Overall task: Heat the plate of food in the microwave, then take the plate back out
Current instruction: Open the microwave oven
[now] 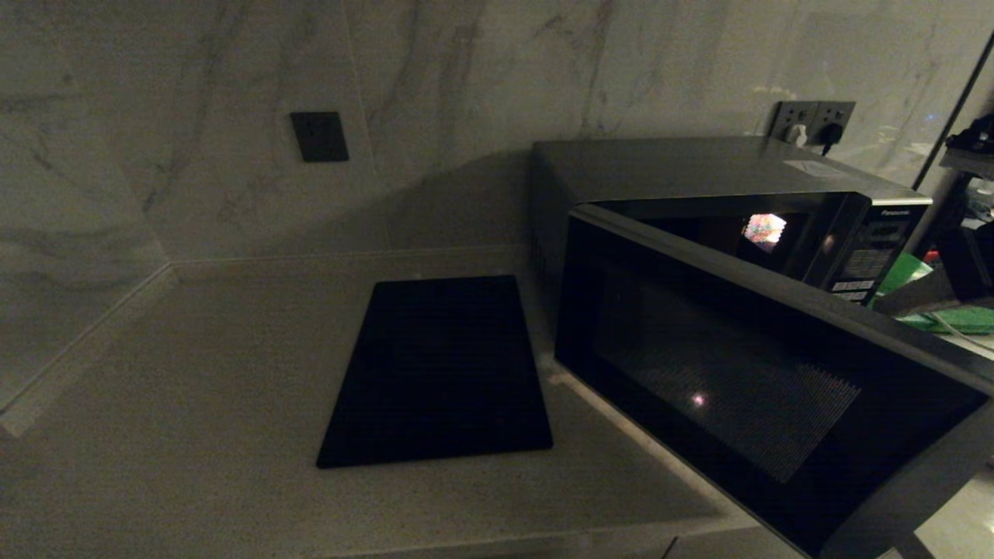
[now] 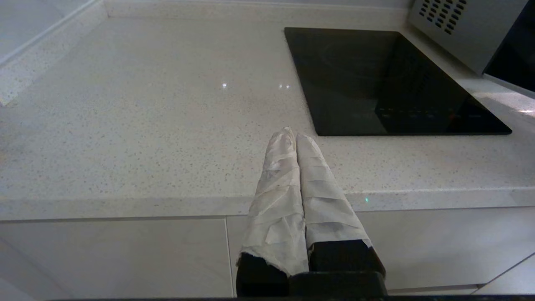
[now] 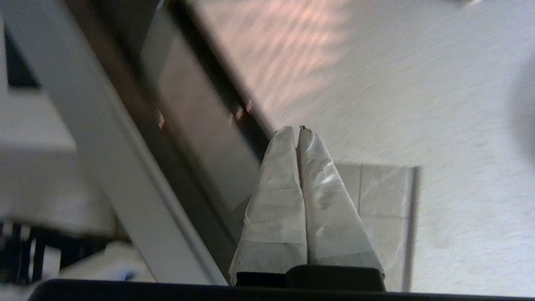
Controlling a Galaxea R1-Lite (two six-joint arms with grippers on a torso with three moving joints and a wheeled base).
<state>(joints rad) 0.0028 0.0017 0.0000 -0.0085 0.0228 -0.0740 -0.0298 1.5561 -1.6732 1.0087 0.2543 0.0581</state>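
While the head view is dim, it shows the microwave (image 1: 699,233) standing at the right of the pale stone bench (image 1: 194,373), hard against the marble wall, with its dark glass door (image 1: 745,388) swung wide open toward the camera. A small lit patch glows inside the cavity, and the button panel (image 1: 870,256) sits at the right end of the casing. A flat black slab (image 1: 439,373) lies on the bench just left of the microwave, apart from it. Two wall sockets (image 1: 811,120) sit above the rear of the microwave, each with a plug in it, and a dark square plate (image 1: 318,136) is fixed to the wall further left. Something green (image 1: 932,310) shows beyond the panel (detail unclear). The plate of food cannot be made out in this view.

From the left wrist view, the left pincer (image 2: 296,136) hangs at the front edge of the bench, its taped fingers pressed together on nothing. The black slab (image 2: 388,83) lies ahead, and a vented corner of the microwave (image 2: 455,29) stands beyond it.

From the right wrist view, the right pincer (image 3: 297,130) has its wrapped fingers pressed together, empty, close beside the edge of the open door (image 3: 188,125), over pale flooring. No plate appears here either.
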